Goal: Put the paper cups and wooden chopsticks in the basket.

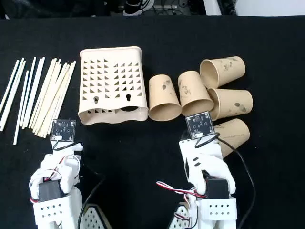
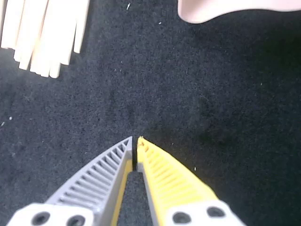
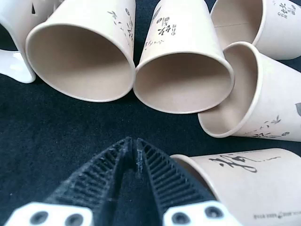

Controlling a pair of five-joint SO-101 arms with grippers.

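A cream perforated basket lies on its side on the black table, its mouth toward the arms. Several wooden chopsticks lie in a loose row to its left; their ends show as chopsticks in the left wrist view. Several brown paper cups lie on their sides to the basket's right. The left gripper is shut and empty over bare cloth, short of the chopsticks and the basket rim. Just in front of two cup mouths, the right gripper is shut and empty, with another cup beside it.
Both arm bases stand at the table's near edge, the left arm and the right arm. Wires trail between them. Black cloth lies open between the arms and the basket.
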